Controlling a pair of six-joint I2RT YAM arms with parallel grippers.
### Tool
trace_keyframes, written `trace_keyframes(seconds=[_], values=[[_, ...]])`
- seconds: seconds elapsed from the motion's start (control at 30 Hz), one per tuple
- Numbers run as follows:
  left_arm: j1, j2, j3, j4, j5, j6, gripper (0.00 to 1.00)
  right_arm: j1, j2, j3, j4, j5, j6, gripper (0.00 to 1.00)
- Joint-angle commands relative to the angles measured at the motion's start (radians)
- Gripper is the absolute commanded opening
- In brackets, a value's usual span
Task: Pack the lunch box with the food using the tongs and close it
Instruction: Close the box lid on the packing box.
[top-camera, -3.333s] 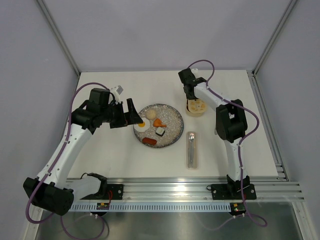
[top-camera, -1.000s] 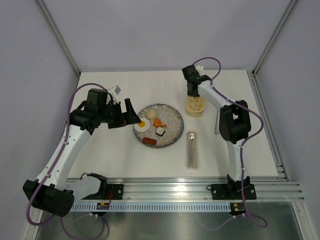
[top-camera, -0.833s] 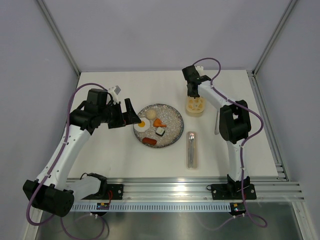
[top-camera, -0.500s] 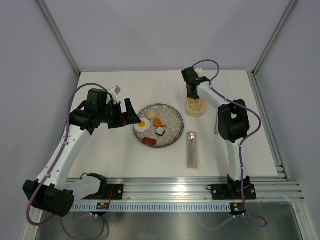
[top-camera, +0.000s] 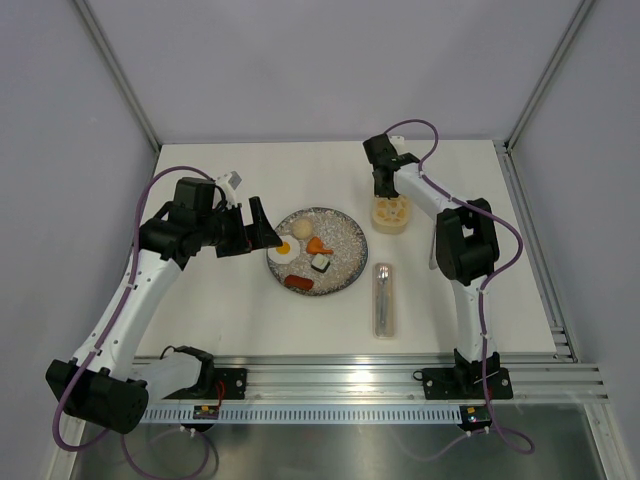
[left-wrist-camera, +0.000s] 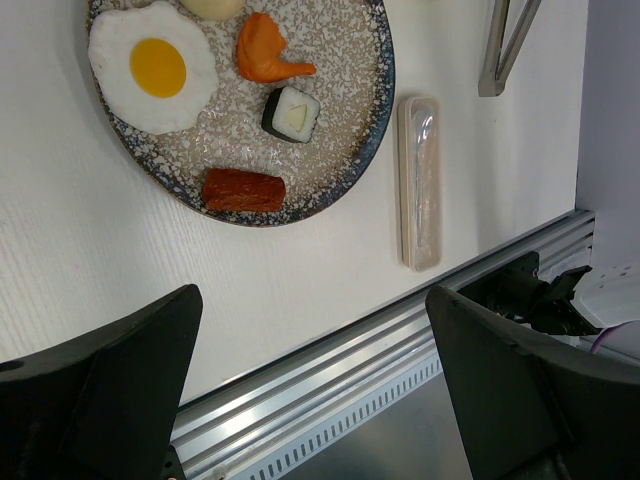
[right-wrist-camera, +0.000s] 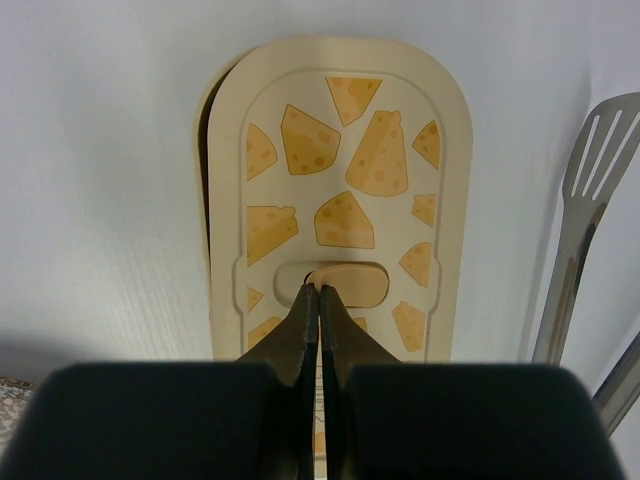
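Observation:
The cream lunch box (top-camera: 392, 213) sits right of the plate, its cheese-patterned lid (right-wrist-camera: 340, 180) lying on it slightly askew, so the tub rim (right-wrist-camera: 207, 150) shows on the left. My right gripper (right-wrist-camera: 318, 290) (top-camera: 384, 190) is shut, its tips pinching the small tab in the lid's middle recess. The silver tongs (right-wrist-camera: 590, 220) (left-wrist-camera: 507, 45) lie on the table to the right of the box. On the plate are a fried egg (left-wrist-camera: 152, 67), an orange piece (left-wrist-camera: 268, 50), a sushi roll (left-wrist-camera: 291, 114), a sausage (left-wrist-camera: 243, 189) and a bun (left-wrist-camera: 212, 6). My left gripper (left-wrist-camera: 312, 340) (top-camera: 262, 228) hangs open left of the plate, holding nothing.
The speckled grey plate (top-camera: 350, 236) lies mid-table. A long clear cutlery case (top-camera: 384, 297) (left-wrist-camera: 420, 180) lies near the front edge, right of the plate. The metal rail (top-camera: 400, 380) runs along the near edge.
My right wrist has stayed in place above the lunch box. The left arm, the plate and the food have not moved.

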Motion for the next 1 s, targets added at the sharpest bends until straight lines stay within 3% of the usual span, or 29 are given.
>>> trace_keyframes(seconds=[0.0,0.97], values=[[0.006,-0.013,-0.01,0.029,0.011,0.009,0.99,-0.003,0.013,0.004,0.034,-0.038,-0.015,0.0],[0.006,0.019,-0.013,0.049,0.017,0.006,0.99,-0.002,-0.092,-0.136,0.178,-0.121,-0.092,0.0]])
